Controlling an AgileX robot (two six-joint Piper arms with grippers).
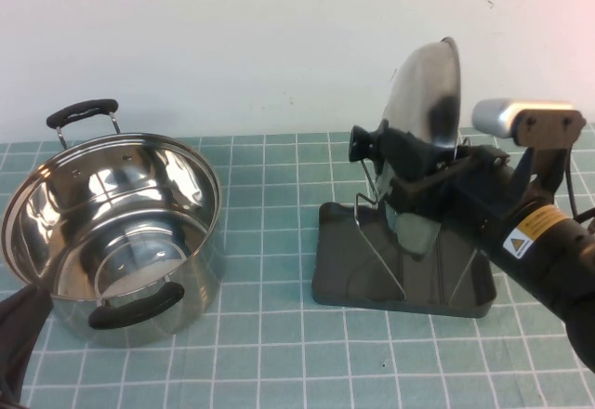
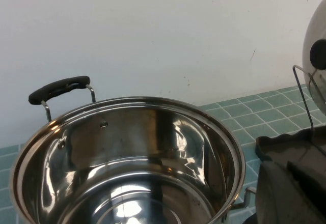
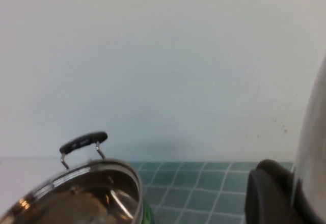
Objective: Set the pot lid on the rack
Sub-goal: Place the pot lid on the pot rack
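Observation:
The pot lid [image 1: 429, 88] stands on edge, tilted, its black knob [image 1: 364, 142] facing left. My right gripper [image 1: 411, 167] is shut on the lid's lower part and holds it just above the rack [image 1: 353, 274], among the wire loops [image 1: 372, 214]. In the right wrist view a black finger [image 3: 265, 196] lies against the shiny lid [image 3: 313, 147]. My left gripper [image 1: 20, 330] sits at the table's front left corner beside the pot. The lid [image 2: 317, 56] and the rack [image 2: 280, 147] also show in the left wrist view.
A deep steel pot [image 1: 112, 223] with two black handles stands at the left, open and empty; it also shows in the left wrist view [image 2: 127, 158] and the right wrist view [image 3: 81, 198]. A white wall runs along the back of the green tiled table [image 1: 270, 353].

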